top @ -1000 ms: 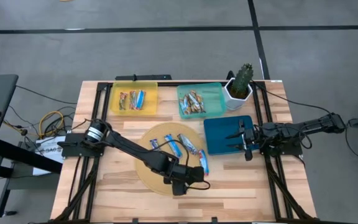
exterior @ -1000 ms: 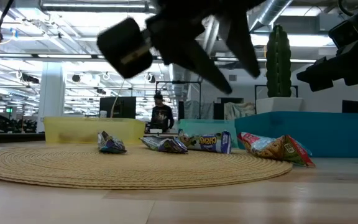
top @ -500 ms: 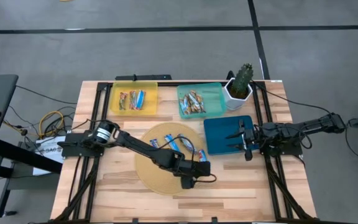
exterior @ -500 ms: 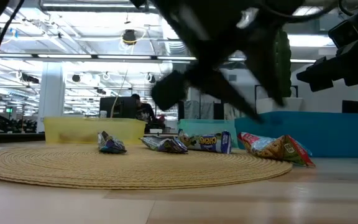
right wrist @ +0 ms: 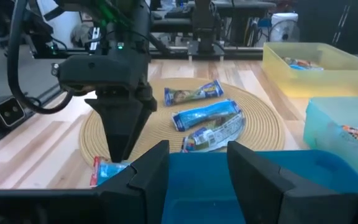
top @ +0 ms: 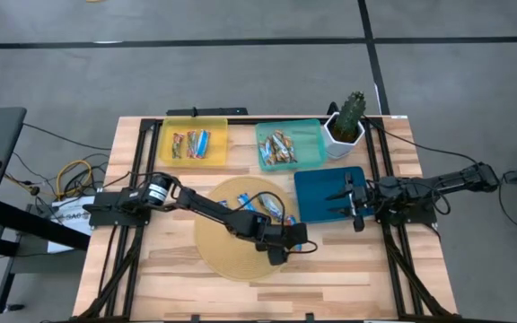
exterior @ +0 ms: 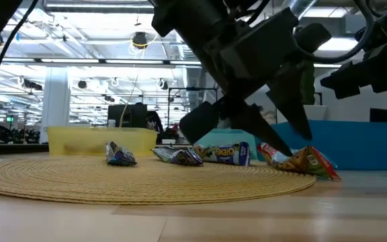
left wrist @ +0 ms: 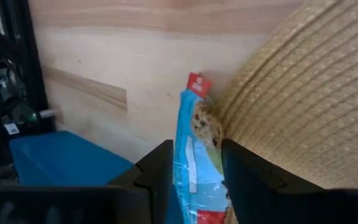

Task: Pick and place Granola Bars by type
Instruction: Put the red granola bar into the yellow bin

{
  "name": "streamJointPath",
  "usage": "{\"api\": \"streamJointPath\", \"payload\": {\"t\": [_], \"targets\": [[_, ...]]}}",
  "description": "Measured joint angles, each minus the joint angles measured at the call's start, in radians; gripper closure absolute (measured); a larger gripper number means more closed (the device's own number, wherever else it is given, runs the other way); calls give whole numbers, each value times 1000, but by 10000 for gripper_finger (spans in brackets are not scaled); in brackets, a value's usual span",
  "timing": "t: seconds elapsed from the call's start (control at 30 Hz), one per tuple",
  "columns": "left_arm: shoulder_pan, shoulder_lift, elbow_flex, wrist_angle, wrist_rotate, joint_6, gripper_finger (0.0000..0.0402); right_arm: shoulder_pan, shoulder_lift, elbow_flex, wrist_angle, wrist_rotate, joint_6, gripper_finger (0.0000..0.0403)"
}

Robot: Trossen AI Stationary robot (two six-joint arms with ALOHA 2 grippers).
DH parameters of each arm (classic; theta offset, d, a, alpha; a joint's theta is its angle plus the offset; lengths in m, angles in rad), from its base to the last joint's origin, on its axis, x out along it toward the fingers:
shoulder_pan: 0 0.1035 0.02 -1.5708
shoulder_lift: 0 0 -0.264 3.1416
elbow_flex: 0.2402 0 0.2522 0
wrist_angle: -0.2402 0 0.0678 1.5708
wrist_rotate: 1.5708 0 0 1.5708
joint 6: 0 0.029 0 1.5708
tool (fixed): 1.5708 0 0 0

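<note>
Near lower centre of high view, left gripper (left wrist: 194, 177) fingers spread around blue bar (left wrist: 194, 155) at mat (top: 218, 256) edge; next: close, lift. Right gripper (right wrist: 194, 165) fingers apart, empty, waiting over blue tray (top: 317, 202).

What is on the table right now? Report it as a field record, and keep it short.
Surface: wooden slatted table
Left end effector: open, fingers either side of a blue-wrapped granola bar at the edge of the round woven straw mat
Right end effector: open, empty, over the dark blue plastic tray
Other bars on mat: three
Yellow plastic tray: holds bars
Teal plastic tray: holds bars
Other: cactus in white pot
</note>
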Motion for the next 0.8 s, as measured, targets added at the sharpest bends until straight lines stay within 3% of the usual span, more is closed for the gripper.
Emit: {"api": "streamJointPath", "payload": {"t": [0.47,0.8], "targets": [[24,0,0,14,57,-29,177,0,0,0,-1,0,0,249],[42,47,0,86,55,68,174,0,0,0,4,0,0,249]]}}
